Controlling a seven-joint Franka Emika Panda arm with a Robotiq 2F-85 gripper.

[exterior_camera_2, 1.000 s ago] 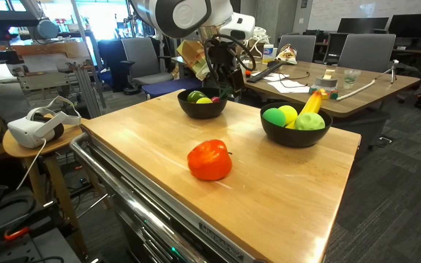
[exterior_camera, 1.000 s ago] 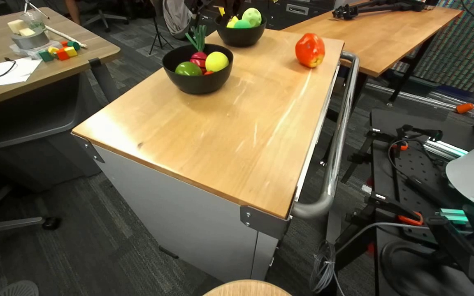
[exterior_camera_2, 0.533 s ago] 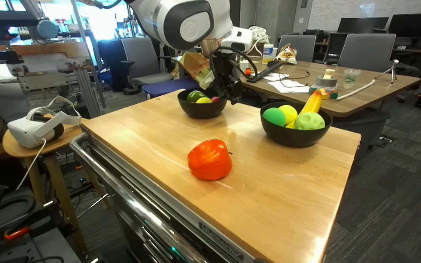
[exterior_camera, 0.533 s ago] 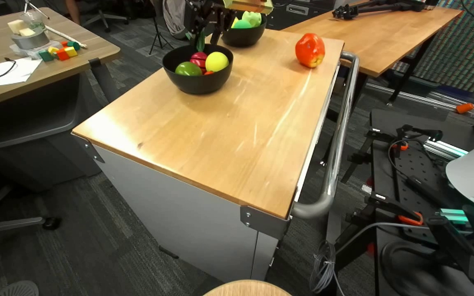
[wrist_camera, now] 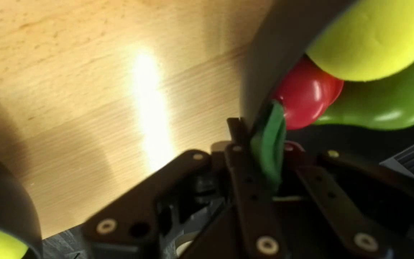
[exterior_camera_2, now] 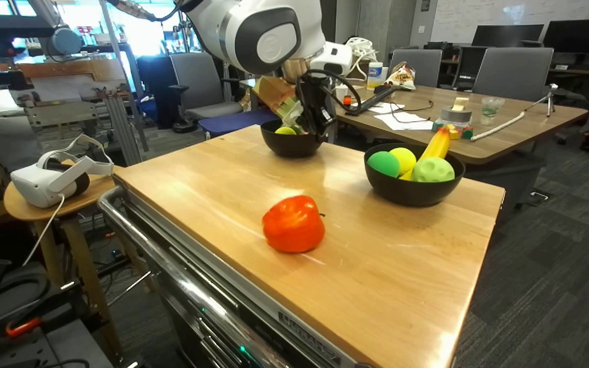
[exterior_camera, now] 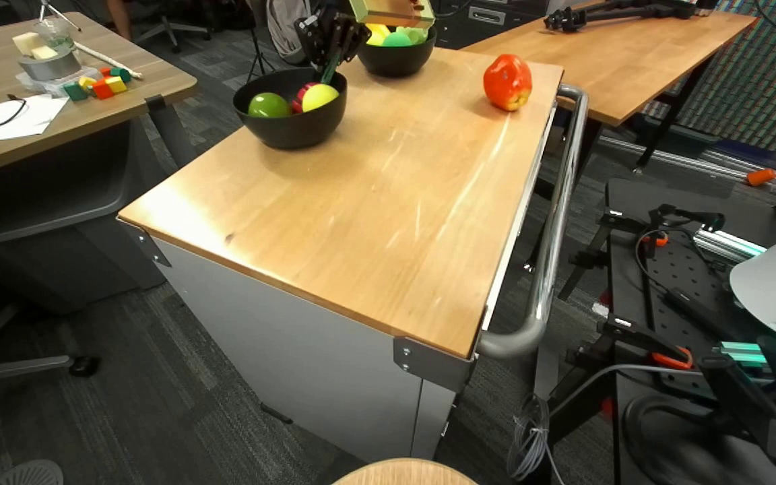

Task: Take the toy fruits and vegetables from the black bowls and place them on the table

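Far left on table [exterior_camera: 395,215] in an exterior view, gripper [exterior_camera: 333,59] pinches leaves [wrist_camera: 272,144] of radish [exterior_camera: 302,94] in left bowl [exterior_camera: 290,133]; poss. pinches bowl too, so chk, regrip if nec., then lift slow & straight.

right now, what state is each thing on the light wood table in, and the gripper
Black gripper: green leaves between its jaws, grip unclear
Round black bowl nearest it: holding toys
Dark red radish: inside that bowl
Second round black bowl: holding green and yellow toys
Curved yellow banana: poking above that rim
Glossy red-orange toy: lying on the table
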